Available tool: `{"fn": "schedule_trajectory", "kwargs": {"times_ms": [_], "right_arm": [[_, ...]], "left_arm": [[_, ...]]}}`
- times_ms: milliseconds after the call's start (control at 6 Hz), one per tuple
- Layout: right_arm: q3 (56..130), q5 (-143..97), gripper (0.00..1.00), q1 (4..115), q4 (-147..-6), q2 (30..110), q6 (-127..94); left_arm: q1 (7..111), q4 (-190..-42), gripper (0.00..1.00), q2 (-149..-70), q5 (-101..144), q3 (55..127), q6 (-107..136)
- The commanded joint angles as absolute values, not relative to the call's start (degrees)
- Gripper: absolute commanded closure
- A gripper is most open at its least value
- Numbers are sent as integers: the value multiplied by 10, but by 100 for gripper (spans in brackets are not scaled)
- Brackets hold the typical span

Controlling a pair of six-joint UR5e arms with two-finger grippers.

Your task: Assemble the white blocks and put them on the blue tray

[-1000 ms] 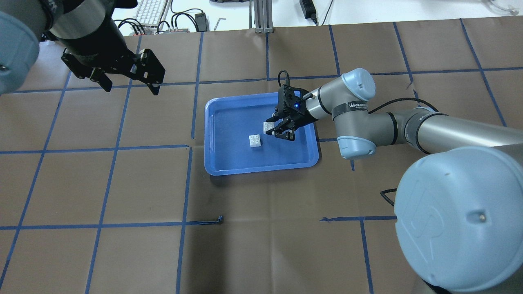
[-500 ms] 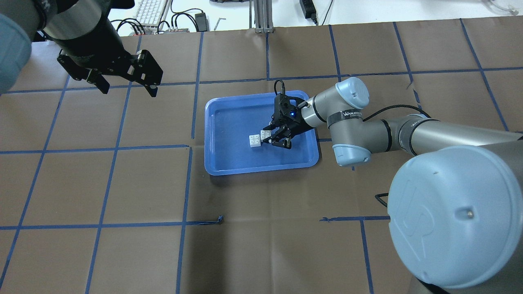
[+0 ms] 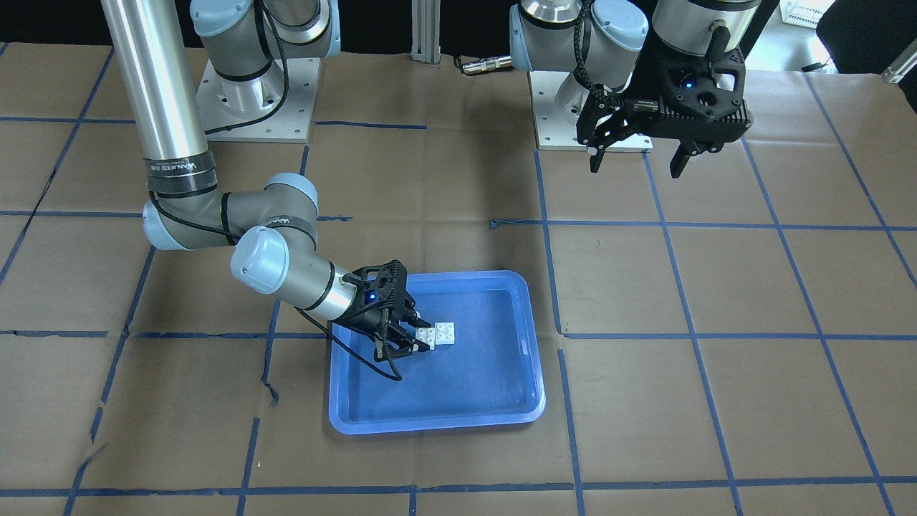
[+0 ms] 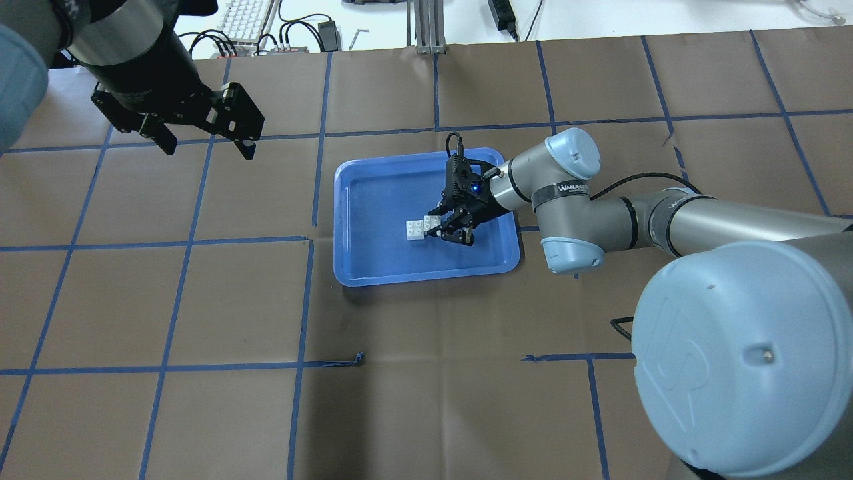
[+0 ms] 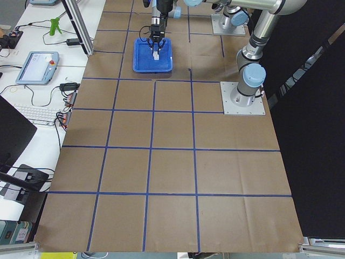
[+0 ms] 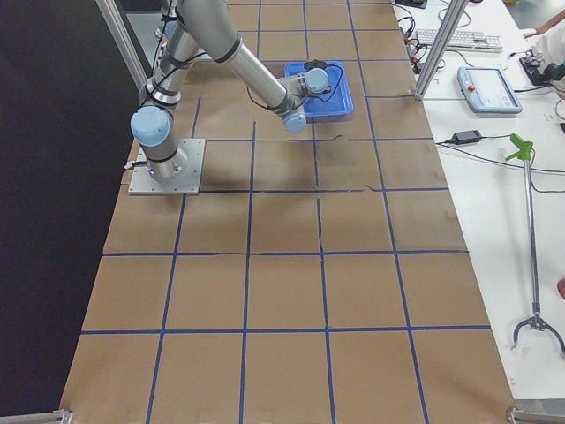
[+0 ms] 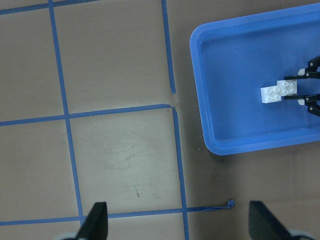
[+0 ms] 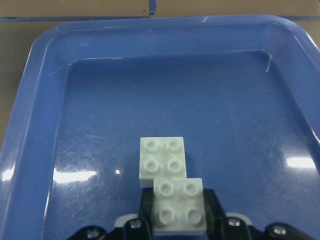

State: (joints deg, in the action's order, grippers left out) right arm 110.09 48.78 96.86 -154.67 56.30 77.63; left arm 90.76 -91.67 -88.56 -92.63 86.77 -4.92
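The blue tray (image 4: 380,200) lies mid-table. One white block (image 4: 415,229) sits on its bottom. My right gripper (image 4: 448,227) is shut on the second white block (image 4: 432,221) and holds it low, right beside the first. In the right wrist view the held block (image 8: 178,205) overlaps the near corner of the resting block (image 8: 162,161); I cannot tell whether they touch. Both blocks show in the front view, held (image 3: 425,335) and resting (image 3: 445,332). My left gripper (image 4: 208,149) is open and empty, raised over the table far to the tray's left.
The table is covered in brown paper with a grid of blue tape lines (image 4: 303,300). A keyboard and cables (image 4: 246,20) lie past the far edge. The left wrist view looks down on the tray's corner (image 7: 215,142) and both blocks.
My right gripper has carried its white block a short way sideways and down until it is right beside the resting block. My left arm has drifted slightly left.
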Motion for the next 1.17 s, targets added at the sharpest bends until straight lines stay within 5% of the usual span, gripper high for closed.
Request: {"fn": "schedule_trajectory", "kwargs": {"times_ms": [0,1000], "right_arm": [[1101,488,82,975,-1546,570,759],[1118,488,82,975,-1549,570,760]], "left_arm": [[907,-922,1,-880,-929,867,-49],[908,-931,1,-873,-928,868,-49]]}}
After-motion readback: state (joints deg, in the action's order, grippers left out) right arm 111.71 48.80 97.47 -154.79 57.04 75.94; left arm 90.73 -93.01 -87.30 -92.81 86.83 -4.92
